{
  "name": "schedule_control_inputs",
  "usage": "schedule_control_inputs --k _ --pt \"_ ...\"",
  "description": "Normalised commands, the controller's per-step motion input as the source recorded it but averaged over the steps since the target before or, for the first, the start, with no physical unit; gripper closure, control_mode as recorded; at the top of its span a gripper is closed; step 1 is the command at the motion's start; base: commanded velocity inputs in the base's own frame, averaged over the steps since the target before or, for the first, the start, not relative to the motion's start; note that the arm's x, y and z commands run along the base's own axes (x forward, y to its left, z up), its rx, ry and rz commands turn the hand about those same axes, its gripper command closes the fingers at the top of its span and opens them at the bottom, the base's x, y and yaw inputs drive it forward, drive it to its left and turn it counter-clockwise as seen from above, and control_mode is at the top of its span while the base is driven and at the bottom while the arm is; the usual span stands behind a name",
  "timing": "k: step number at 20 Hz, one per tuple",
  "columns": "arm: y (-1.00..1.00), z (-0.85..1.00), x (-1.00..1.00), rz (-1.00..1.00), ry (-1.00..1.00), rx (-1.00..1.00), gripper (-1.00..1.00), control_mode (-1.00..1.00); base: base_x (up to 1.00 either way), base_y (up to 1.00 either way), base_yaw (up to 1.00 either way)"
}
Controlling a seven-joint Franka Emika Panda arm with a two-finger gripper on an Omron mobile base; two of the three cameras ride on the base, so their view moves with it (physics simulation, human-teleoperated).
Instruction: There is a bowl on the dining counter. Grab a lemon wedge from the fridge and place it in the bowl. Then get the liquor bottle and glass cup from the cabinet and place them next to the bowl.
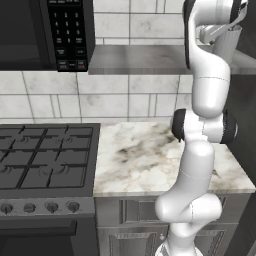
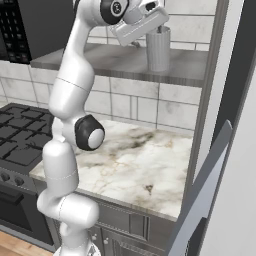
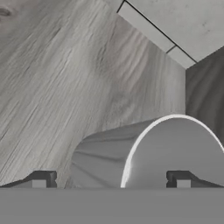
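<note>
Black microwave (image 1: 47, 32) sitting at 10 o'clock in the left base view, black gas stove (image 1: 45, 160) below it at 8 o'clock. White marble worktop with grey-brown veins (image 1: 145, 155) lying centre. Grey wooden shelf (image 2: 125, 60) running along the tiled wall, carrying a grey ribbed cylindrical canister (image 2: 158, 48) at 1 o'clock in the right base view. White two-finger gripper (image 3: 111, 180) hovering by that canister, jaws standing fully apart, gripping nothing. Task things: cannot tell where.
</note>
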Motion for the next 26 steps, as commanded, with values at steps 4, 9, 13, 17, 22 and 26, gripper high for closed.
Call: schedule_control_inputs --k 4,9,13,17,22,26 --pt "0.14 -0.31 -0.01 0.00 0.12 0.00 1.00 -1.00 0.00 0.00 0.00" --pt "0.03 -0.31 0.00 0.00 0.06 0.00 1.00 -1.00 0.00 0.00 0.00" --pt "0.01 -0.25 0.00 0.05 0.00 0.03 1.00 -1.00 0.00 0.00 0.00" --pt "0.04 -0.18 -0.04 0.07 0.00 0.06 1.00 -1.00 0.00 0.00 0.00" --pt "0.07 -0.10 -0.18 0.09 0.00 0.09 1.00 -1.00 0.00 0.00 0.00" --pt "0.38 0.00 -0.70 0.12 0.00 0.09 1.00 -1.00 0.00 0.00 0.00"
